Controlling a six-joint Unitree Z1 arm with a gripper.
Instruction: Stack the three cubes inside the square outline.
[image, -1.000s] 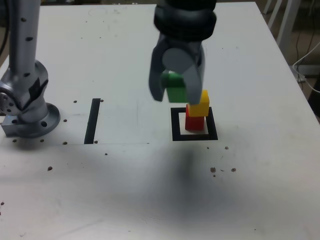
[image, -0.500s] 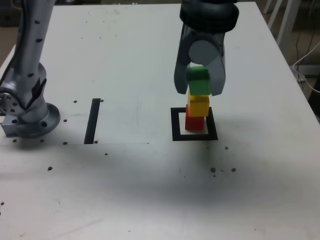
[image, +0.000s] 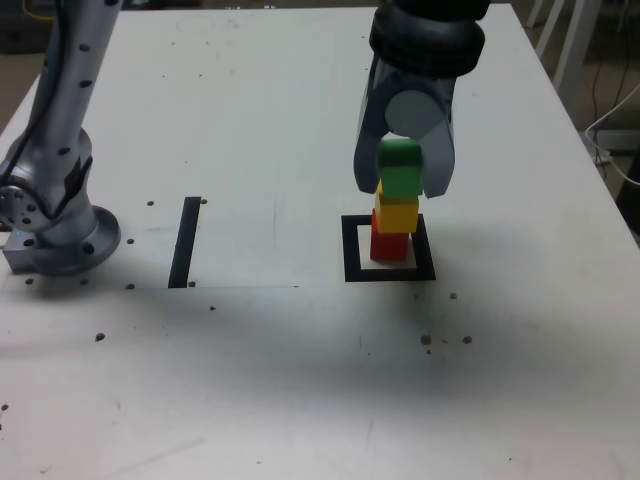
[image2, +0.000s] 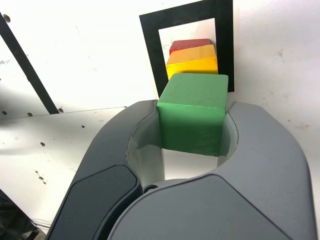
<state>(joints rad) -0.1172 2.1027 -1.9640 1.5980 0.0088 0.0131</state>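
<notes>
Green cube (image: 401, 170) clamped in the gripper (image: 402, 168), poised over the two-cube stack.

From the exterior view's left: the arm's base (image: 55, 230), then a straight black tape strip (image: 186, 241), then the square outline (image: 389, 250) holding the red cube (image: 390, 245) with the yellow cube (image: 397, 212) on it. The jaws are pinched narrow on the green cube, directly above the yellow one; contact is unclear. Risk, as I judge it: a slightly off-centre or tilted release could tip the green cube off, or a jaw brushing the yellow cube on opening could topple the stack.
</notes>
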